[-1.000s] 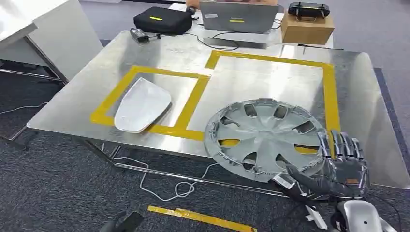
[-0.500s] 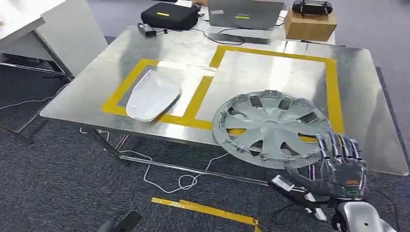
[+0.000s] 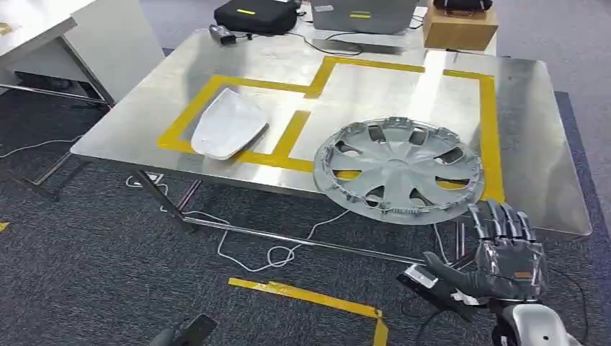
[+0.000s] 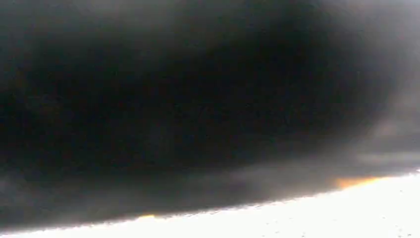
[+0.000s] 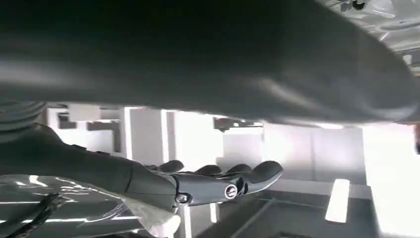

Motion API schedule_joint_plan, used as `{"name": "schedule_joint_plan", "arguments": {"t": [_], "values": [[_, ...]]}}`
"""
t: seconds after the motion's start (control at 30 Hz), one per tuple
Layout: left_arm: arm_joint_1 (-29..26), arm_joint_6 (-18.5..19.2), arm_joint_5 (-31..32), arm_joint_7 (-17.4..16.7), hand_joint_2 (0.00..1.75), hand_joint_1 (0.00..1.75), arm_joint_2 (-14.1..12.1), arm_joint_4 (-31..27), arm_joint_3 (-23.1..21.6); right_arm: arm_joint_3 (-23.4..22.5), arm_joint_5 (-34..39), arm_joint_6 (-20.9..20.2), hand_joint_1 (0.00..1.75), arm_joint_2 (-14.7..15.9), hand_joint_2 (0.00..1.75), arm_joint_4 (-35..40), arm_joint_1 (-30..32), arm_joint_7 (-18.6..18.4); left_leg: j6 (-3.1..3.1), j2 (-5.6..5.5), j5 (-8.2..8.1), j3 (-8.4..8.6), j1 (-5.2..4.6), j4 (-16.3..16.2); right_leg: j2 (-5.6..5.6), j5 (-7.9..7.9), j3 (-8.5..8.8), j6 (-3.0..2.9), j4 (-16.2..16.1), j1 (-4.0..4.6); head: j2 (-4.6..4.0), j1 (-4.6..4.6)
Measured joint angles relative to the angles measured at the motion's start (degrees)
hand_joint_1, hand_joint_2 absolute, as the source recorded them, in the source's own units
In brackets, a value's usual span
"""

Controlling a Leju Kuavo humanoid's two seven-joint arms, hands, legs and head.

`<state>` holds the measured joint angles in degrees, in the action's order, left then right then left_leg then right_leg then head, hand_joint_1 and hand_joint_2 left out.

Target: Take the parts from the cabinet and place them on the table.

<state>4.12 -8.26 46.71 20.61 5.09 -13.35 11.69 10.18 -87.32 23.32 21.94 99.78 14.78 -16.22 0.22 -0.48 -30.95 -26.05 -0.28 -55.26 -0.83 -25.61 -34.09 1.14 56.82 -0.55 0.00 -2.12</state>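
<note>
In the head view the right robot hand [image 3: 504,256] has drawn back off the wheel cover [image 3: 398,170], fingers spread and empty; the cover rests on the bench [image 3: 533,144], overhanging its near edge, beside the white part [image 3: 229,124]. The right wrist view shows fingers [image 5: 223,183] extended. The left wrist view is dark, so I cannot tell that robot hand's state.

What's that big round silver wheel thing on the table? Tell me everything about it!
It's a hubcap, a round silver-grey wheel cover that looks like plastic. It has curved spokes with openings between them and small clips around its rim. It lies flat on the shiny metal table, near the front edge, over the yellow tape. The right hand is below it, not touching.
</note>
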Motion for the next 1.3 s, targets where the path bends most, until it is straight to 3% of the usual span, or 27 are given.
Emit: {"name": "schedule_joint_plan", "arguments": {"t": [0.1, 0.13, 0.17, 0.23, 0.27, 0.3, 0.33, 0.37, 0.4, 0.43, 0.5, 0.6, 0.63, 0.7, 0.77, 0.8, 0.87, 0.93, 0.97, 1.0, 1.1, 1.13, 1.17, 1.2, 1.23, 1.27, 1.3], "values": [[-0.4, 0.0, -0.04, -0.02, 0.0, 0.0, 0.0, 0.0, -0.02, -0.63, 0.37, -0.11, 0.0, -1.0, 0.0, 0.22, 0.68, 0.28, 1.19, 0.06, 1.19, -1.12, -0.32, -0.06, 0.05, 1.41, -0.26, 1.24, -0.44, -0.2, 0.0, 0.02], [-0.32, -0.02, -0.11, 0.0, 0.0, 0.0, 0.0, 0.0, 0.0, -0.87, 0.5, -0.15, 0.0, -1.2, 0.0, 0.28, 0.94, 0.33, 1.84, 0.54, 1.98, -1.5, 0.03, 0.45, 0.28, 0.17, -0.91, 1.37, 0.17, -0.42, 0.0, -0.13], [-0.21, -0.07, -0.15, -0.02, 0.0, 0.0, -0.11, 0.0, 0.0, -1.07, 0.68, -0.24, 0.0, -1.4, 0.0, 0.28, 1.09, 0.44, 2.35, 0.49, 2.57, -2.22, -0.1, 0.49, 0.39, -2.83, -2.15, 1.42, 2.04, -0.37, -0.02, 0.11], [-0.16, -0.13, -0.35, -0.02, 0.0, 0.0, -0.07, 0.02, 0.0, -1.42, 1.57, -0.57, 0.0, -1.77, 0.0, 0.31, 1.36, 0.5, 2.79, 0.53, 3.69, -3.7, -0.38, 0.4, 0.58, -9.48, -4.4, 1.51, 10.85, -0.42, -0.02, 0.72], [-0.2, -0.13, -0.39, -0.06, 0.0, 0.0, -0.04, 0.0, 0.0, -1.57, 2.2, -0.59, 0.0, -2.09, 0.0, 0.31, 1.66, 0.5, 2.84, 0.57, 4.27, -4.43, -0.5, 0.35, 0.61, -11.34, -5.3, 1.57, 15.04, -0.39, -0.02, 0.76], [-0.23, -0.13, -0.44, -0.2, 0.0, 0.0, -0.07, 0.0, 0.0, -1.73, 2.69, -0.59, 0.0, -2.4, 0.0, 0.28, 2.05, 0.48, 2.82, 0.57, 4.81, -5.22, -0.63, 0.27, 0.62, -11.39, -5.53, 1.53, 17.72, -0.36, 0.0, 0.96], [-0.26, -0.13, -0.5, -0.35, 0.0, 0.0, -0.11, 0.0, 0.0, -1.86, 3.24, -0.59, 0.0, -2.8, 0.0, 0.3, 2.49, 0.48, 2.79, 0.58, 5.38, -6.01, -0.71, 0.22, 0.63, -9.76, -4.68, 1.45, 17.95, -0.36, 0.0, 1.27], [-0.27, -0.15, -0.52, -0.57, 0.0, 0.0, -0.17, 0.0, 0.0, -1.94, 3.71, -0.59, 0.0, -3.16, 0.0, 0.3, 2.88, 0.48, 2.71, 0.58, 5.92, -6.77, -0.77, 0.2, 0.63, -7.55, -2.82, 1.38, 15.99, -0.36, 0.0, 1.92], [-0.29, -0.15, -0.57, -0.7, 0.0, 0.0, -0.2, 0.0, 0.0, -2.12, 4.2, -0.59, 0.0, -3.54, 0.0, 0.28, 3.25, 0.41, 2.57, 0.56, 6.5, -7.55, -0.79, 0.12, 0.62, -5.23, 0.46, 1.21, 11.48, -0.36, 0.0, 2.38], [-0.3, -0.15, -0.59, -0.7, 0.0, 0.0, -0.24, 0.0, 0.0, -2.38, 4.66, -0.57, 0.0, -3.89, 0.0, 0.31, 3.57, 0.35, 2.37, 0.53, 6.97, -7.94, -0.8, -0.01, 0.64, -4.29, 4.37, 1.03, 5.77, -0.36, 0.0, 2.86], [-0.38, -0.22, -0.59, -0.72, 0.0, 0.0, -0.33, 0.0, 0.0, -2.92, 5.35, -0.5, 0.0, -4.45, 0.0, 0.39, 4.17, 0.26, 1.82, 0.53, 7.71, -8.79, -1.1, -0.68, 0.83, -6.2, 10.49, 0.96, -3.32, -0.11, 0.0, 3.77], [-0.78, -0.33, -0.61, -0.81, 0.0, 0.0, -0.48, 0.02, 0.0, -3.56, 6.43, -0.48, 0.0, -5.29, 0.0, 0.41, 5.72, -0.04, 1.08, 0.43, 9.09, -9.19, -0.85, -0.7, 0.76, -5.83, 9.47, 0.49, -3.22, 0.29, 0.0, 3.58], [-0.88, -0.35, -0.76, -0.79, 0.0, 0.0, -0.7, 0.0, 0.0, -3.76, 7.1, -0.44, 0.0, -5.76, 0.0, 0.41, 6.03, -0.04, 0.79, 0.34, 8.29, -9.49, -0.73, -1.05, 0.46, -5.24, 8.85, -0.07, -3.44, -0.23, 0.0, 3.71], [-1.03, -0.39, -0.96, -0.87, 0.0, 0.0, -0.72, 0.0, 0.0, -4.52, 9.13, -0.41, 0.0, -6.77, 0.0, 0.37, 6.57, 0.15, -0.03, 0.35, 1.59, -10.91, -0.5, -6.06, 0.25, -4.3, 7.56, -1.37, -3.34, -0.08, 0.0, 3.19], [-1.08, -0.5, -1.2, -0.88, 0.0, 0.0, -0.79, 0.02, 0.0, -5.63, 12.4, -0.28, 0.0, -8.39, 0.0, 0.0, 7.76, 1.48, -0.59, 0.37, -4.53, -12.87, -0.23, -15.25, 0.05, -2.96, 6.42, -1.5, -3.19, 0.03, -0.02, 2.97], [-1.16, -0.59, -1.27, -0.87, 0.0, 0.0, -0.83, 0.02, 0.0, -6.23, 14.35, -0.2, 0.0, -9.27, 0.0, -0.35, 8.37, 2.34, -0.75, 0.36, -5.0, -13.03, -0.08, -18.33, -0.03, -2.36, 5.56, -1.5, -2.91, 0.03, -0.02, 2.97], [-1.33, -0.74, -1.64, -0.87, 0.0, 0.0, -1.03, 0.02, 0.0, -8.01, 20.44, -0.76, 0.0, -11.73, 0.0, -1.55, 9.47, 5.15, -0.83, 0.36, -1.46, -10.62, 0.06, -17.88, -0.08, -1.56, 3.51, -1.37, -2.13, 0.03, 0.0, 2.95], [-1.39, -0.85, -1.79, -0.79, 0.0, 0.0, -1.25, 0.0, 0.0, -10.41, 27.58, -2.96, 0.0, -14.5, 0.0, -3.13, 10.26, 8.47, -0.52, 0.34, 2.07, -4.34, 0.13, -8.98, -0.01, -0.95, 1.88, -1.14, -1.19, 0.01, 0.0, 2.93], [-1.35, -0.94, -1.79, -0.72, 0.0, 0.0, -1.38, 0.0, 0.0, -12.03, 30.63, -4.09, 0.0, -16.14, 0.0, -4.25, 10.58, 10.35, -0.24, 0.23, 1.51, -0.93, 0.11, -3.81, 0.0, -0.69, 1.27, -0.91, -0.8, 0.04, -0.02, 2.93], [-1.3, -1.01, -1.79, -0.7, 0.0, 0.0, -1.44, 0.0, 0.0, -13.69, 32.57, -5.71, 0.0, -17.69, 0.0, -5.45, 10.75, 11.9, 0.13, 0.17, 0.44, 0.99, -0.05, -0.16, 0.02, -0.37, 0.84, -0.6, -0.35, 0.32, 0.0, 2.99], [-1.29, -1.03, -1.79, -0.7, 0.0, 0.0, -1.44, 0.02, 0.0, -18.52, 37.49, -11.48, 0.0, -21.97, 0.0, -9.49, 11.3, 15.65, 0.58, 0.17, 0.29, 0.52, -0.24, 0.36, -0.04, 1.11, 0.16, 0.45, -0.41, 0.21, -0.02, 2.99], [-1.4, -1.03, -1.79, -0.7, 0.0, 0.0, -1.4, 0.02, 0.0, -20.12, 37.75, -11.95, 0.0, -23.25, 0.0, -10.77, 11.63, 16.74, 1.3, 0.35, 1.13, -0.37, 0.03, 1.03, 0.0, 1.21, -0.02, 0.89, -0.32, 0.31, 0.0, 3.08], [-1.25, -1.03, -1.79, -0.72, 0.0, 0.0, -1.33, 0.0, 0.0, -21.34, 37.86, -12.15, 0.0, -24.13, 0.0, -11.74, 11.8, 17.22, 1.81, 0.6, 1.81, -0.63, 0.07, 0.94, 0.38, -1.17, -0.75, 1.03, 0.64, 0.02, -0.02, 2.91], [-1.17, -1.05, -1.79, -0.72, 0.0, 0.0, -1.42, 0.0, 0.02, -22.47, 38.14, -12.7, 0.0, -24.9, 0.0, -12.61, 11.93, 17.4, 2.31, 0.64, 2.42, -1.58, -0.05, 0.91, 0.57, -4.85, -1.93, 1.23, 3.29, -0.05, 0.0, 3.13], [-1.15, -1.05, -1.79, -0.72, 0.0, 0.0, -1.49, 0.0, 0.04, -23.49, 39.07, -14.17, 0.0, -25.65, 0.0, -13.35, 11.92, 17.14, 2.32, 0.75, 3.03, -2.29, -0.21, 0.85, 0.59, -8.24, -2.82, 1.35, 7.23, -0.1, 0.0, 3.19], [-1.11, -1.05, -1.79, -0.72, 0.0, 0.0, -1.49, 0.0, 0.04, -24.48, 40.11, -15.79, 0.0, -26.41, 0.0, -14.15, 11.83, 16.94, 2.49, 0.85, 3.73, -3.13, -0.41, 0.8, 0.6, -10.82, -3.79, 1.51, 11.62, -0.1, -0.02, 3.19], [-1.08, -1.05, -1.73, -0.72, 0.0, 0.0, -1.42, 0.0, 0.04, -26.04, 41.54, -18.11, 0.0, -27.64, 0.0, -15.73, 11.7, 16.9, 2.53, 1.01, 4.51, -4.13, -0.57, 0.71, 0.62, -11.95, -4.43, 1.56, 15.57, -0.05, 0.0, 3.12]]}}
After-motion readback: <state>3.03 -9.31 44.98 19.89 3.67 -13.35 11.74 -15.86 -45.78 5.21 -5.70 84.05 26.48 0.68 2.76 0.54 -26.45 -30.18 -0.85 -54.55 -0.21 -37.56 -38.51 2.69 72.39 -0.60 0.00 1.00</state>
